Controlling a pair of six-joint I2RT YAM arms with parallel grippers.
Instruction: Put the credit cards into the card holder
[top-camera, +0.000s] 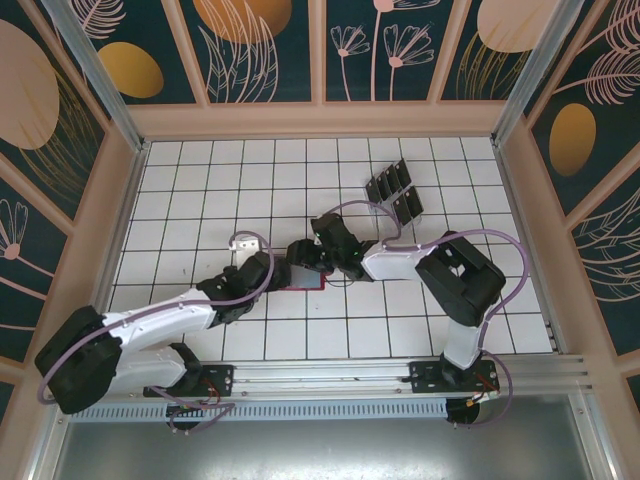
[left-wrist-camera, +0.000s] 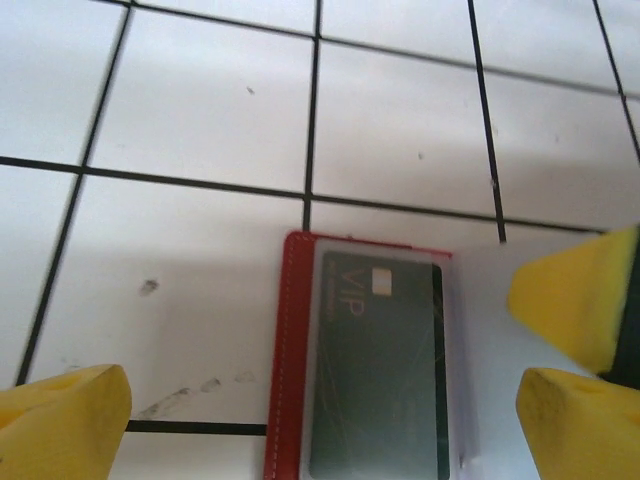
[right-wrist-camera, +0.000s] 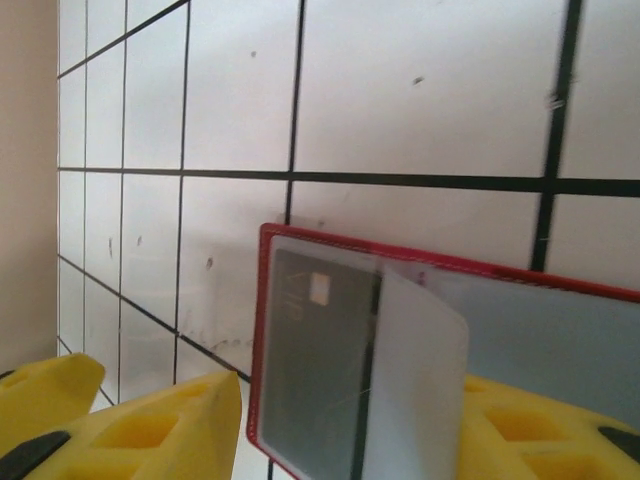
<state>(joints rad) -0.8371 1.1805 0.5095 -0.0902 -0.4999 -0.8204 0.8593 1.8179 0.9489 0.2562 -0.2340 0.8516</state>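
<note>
Red card holder (left-wrist-camera: 283, 360), black credit card (left-wrist-camera: 380, 380) inside, sits between left jaws spread wide; right jaws flank it, half open.

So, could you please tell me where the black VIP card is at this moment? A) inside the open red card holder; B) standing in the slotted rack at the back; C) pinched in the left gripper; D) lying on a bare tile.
A: in the left wrist view the black VIP card lies within the red card holder, under its clear sleeve.
</note>
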